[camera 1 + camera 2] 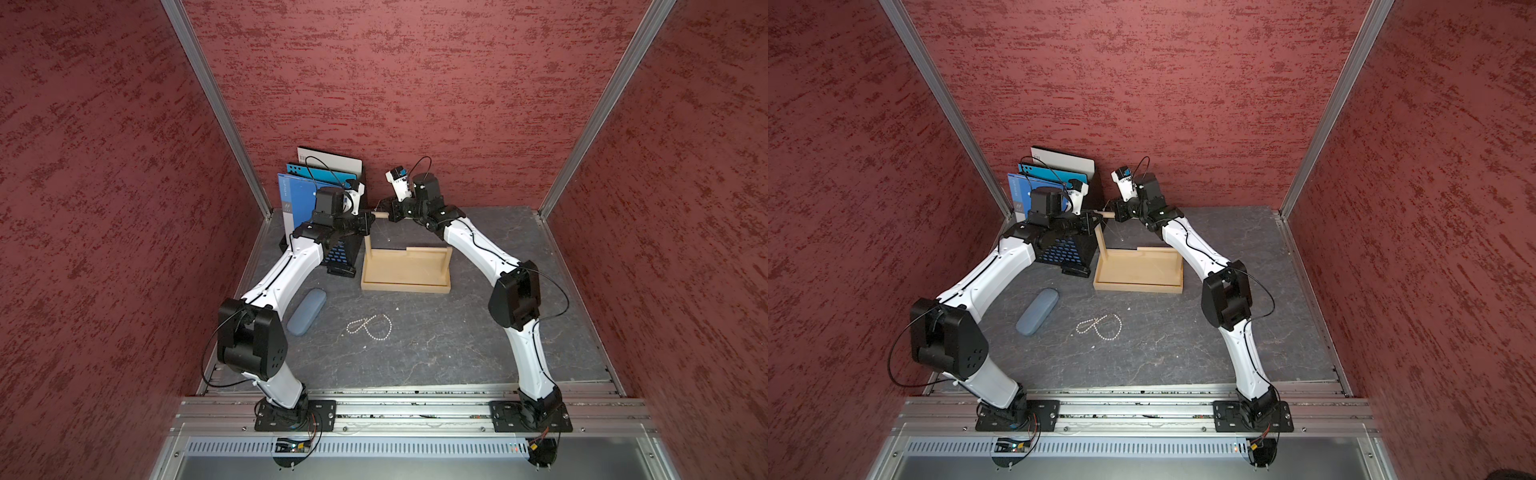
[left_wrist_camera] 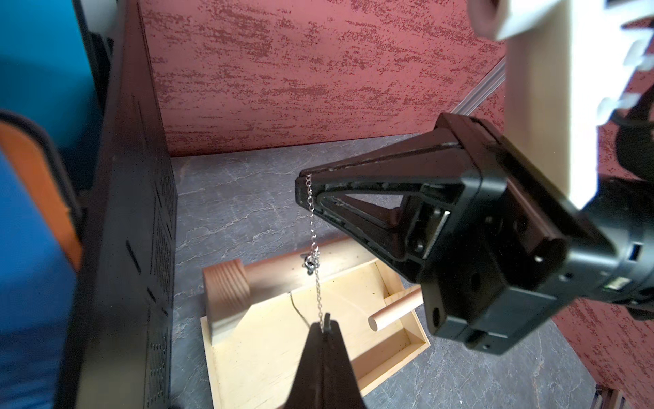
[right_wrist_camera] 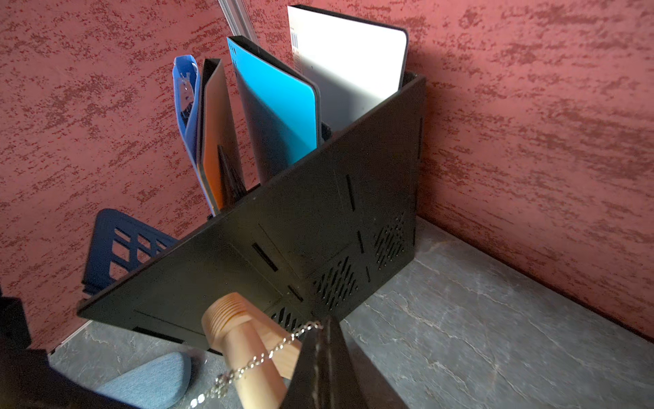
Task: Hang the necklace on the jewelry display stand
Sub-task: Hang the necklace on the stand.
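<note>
Pinching chain necklace [image 2: 313, 230] taut between them, left hand [image 2: 325, 327] and right hand [image 2: 307, 187], over dowel arm [image 2: 276, 271]

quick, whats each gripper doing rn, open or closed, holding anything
left gripper: closed, holding the silver chain necklace
right gripper: closed, holding the same necklace

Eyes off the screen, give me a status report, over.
Shut on the chain necklace: left claw, right claw. It spans the stand's long dowel. Black file rack close beside.
</note>
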Robot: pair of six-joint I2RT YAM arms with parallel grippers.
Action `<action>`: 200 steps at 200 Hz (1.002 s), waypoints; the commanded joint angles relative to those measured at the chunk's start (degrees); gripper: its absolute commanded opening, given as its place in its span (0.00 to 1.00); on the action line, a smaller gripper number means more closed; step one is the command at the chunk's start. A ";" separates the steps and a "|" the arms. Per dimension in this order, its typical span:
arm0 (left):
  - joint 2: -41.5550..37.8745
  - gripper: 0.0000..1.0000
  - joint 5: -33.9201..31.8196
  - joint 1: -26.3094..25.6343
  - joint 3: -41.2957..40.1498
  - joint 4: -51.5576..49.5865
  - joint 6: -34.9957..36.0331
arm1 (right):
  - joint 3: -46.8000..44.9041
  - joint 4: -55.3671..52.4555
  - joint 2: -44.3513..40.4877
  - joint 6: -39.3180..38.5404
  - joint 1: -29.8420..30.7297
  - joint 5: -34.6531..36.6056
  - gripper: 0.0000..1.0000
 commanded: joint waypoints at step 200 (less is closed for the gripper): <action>1.26 0.14 1.42 0.63 0.92 -0.16 1.68 | 6.46 -7.91 0.95 -5.81 0.20 0.66 0.29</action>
